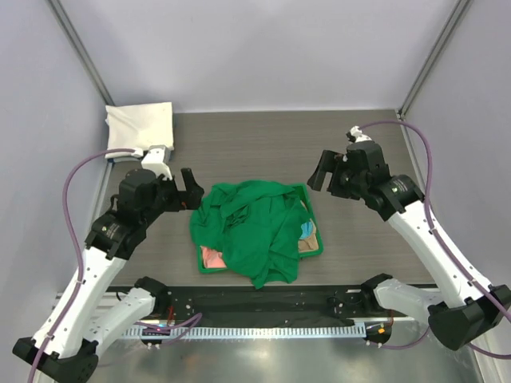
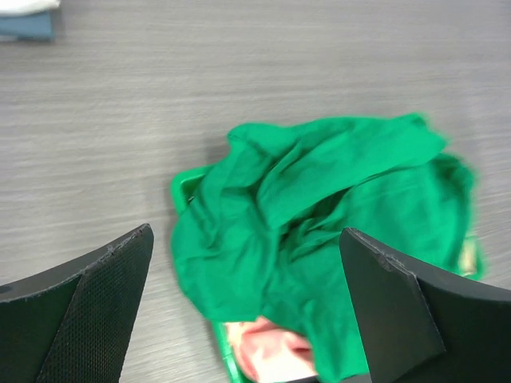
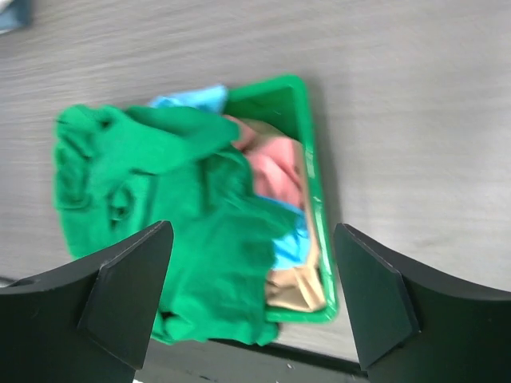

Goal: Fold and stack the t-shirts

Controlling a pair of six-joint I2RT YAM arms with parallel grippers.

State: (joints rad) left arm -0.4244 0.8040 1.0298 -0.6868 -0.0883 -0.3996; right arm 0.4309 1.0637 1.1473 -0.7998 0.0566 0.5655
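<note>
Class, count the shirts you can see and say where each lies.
6 by colour: white shirt folded at the far-left table corner, blue shirt under it; green shirt heaped over the bin; light blue shirt, salmon-pink shirt and tan shirt under it in the bin. More may be hidden.

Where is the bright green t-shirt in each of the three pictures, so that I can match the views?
Top external: the bright green t-shirt is at the centre, heaped over the bin and spilling over its near edge.
Left wrist: it fills the centre and right.
Right wrist: it covers the left half.
Shared landmark: the green bin's rim, showing beside the shirt in every view.
</note>
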